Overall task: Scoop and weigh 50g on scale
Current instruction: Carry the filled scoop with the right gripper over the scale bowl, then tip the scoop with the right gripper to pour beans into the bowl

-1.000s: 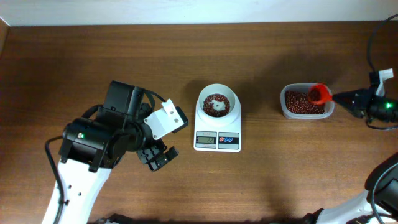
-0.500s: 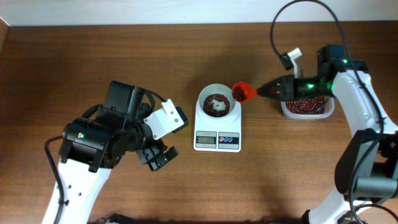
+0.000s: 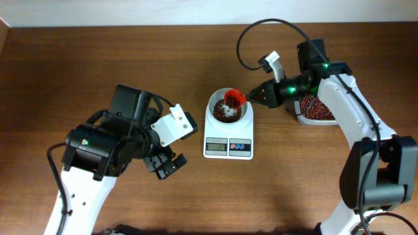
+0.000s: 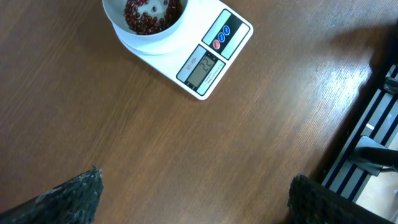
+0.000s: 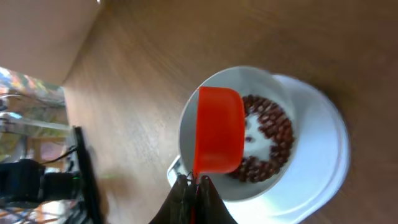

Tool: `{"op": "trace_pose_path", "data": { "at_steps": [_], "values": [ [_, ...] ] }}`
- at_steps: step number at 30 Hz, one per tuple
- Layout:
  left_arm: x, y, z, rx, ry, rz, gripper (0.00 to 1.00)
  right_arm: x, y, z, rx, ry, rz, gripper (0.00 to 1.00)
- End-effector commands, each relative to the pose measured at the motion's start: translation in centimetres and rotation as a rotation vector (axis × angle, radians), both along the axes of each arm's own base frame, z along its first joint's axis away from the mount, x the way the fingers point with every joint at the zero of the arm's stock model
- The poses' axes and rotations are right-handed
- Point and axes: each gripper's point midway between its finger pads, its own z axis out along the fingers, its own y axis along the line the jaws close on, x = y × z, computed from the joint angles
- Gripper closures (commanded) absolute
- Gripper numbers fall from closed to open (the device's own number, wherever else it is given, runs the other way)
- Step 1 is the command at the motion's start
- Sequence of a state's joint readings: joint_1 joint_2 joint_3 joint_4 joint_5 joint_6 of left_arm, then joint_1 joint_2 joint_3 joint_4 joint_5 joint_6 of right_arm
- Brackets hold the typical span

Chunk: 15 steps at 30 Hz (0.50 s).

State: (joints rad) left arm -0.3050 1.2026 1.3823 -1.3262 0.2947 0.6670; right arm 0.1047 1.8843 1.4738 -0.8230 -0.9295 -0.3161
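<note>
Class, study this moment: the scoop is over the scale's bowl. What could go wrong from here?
The red scoop, held by the right end effector, overlaps the bowl's rim, so its load could fall on the table. The bowl already holds beans; a full tip may overshoot.

My worktable [image 3: 196,196] is dark brown wood grain. A clear plastic tub [image 3: 302,117] stands on it at my right side. An orange scoop [image 3: 234,98] is above the table, left of the tub and apart from it. A dark slatted frame [image 4: 373,143] lies past the table edge.
</note>
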Motion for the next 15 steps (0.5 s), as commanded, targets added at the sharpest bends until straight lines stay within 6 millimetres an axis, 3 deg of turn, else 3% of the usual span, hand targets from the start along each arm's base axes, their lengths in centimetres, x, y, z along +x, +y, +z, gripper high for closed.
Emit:
{"op": "trace_pose_path", "data": {
  "at_steps": [1,2,4,6,8,10,12,15],
  "values": [
    [0.3,0.1,0.5,0.002,-0.023,-0.005,0.01,-0.6,0.4,0.7,0.005,-0.004,0.015,0.96],
    [0.3,0.1,0.5,0.002,-0.023,-0.005,0.01,-1.1,0.7,0.8,-0.01,-0.05,0.062,0.96],
    [0.3,0.1,0.5,0.002,-0.023,-0.005,0.01,0.0,-0.1,-0.9,-0.151,-0.051,-0.006,0.96],
    [0.3,0.1,0.5,0.002,-0.023,-0.005,0.01,-1.9,1.2,0.5,-0.101,-0.073,0.084,0.96],
    [0.3,0.1,0.5,0.002,-0.023,-0.005,0.01,-0.6,0.3,-0.6,-0.225,-0.107,0.028,0.96],
    [0.3,0.1,0.5,0.002,-0.023,-0.005,0.01,-1.6,1.0,0.6,-0.169,-0.088,0.062,0.96],
    [0.3,0.1,0.5,0.002,-0.023,-0.005,0.01,-0.7,0.7,0.7,-0.196,-0.131,0.042,0.96],
    [0.3,0.1,0.5,0.002,-0.023,-0.005,0.01,-1.4,1.0,1.3,-0.191,-0.13,0.072,0.96]
  ]
}}
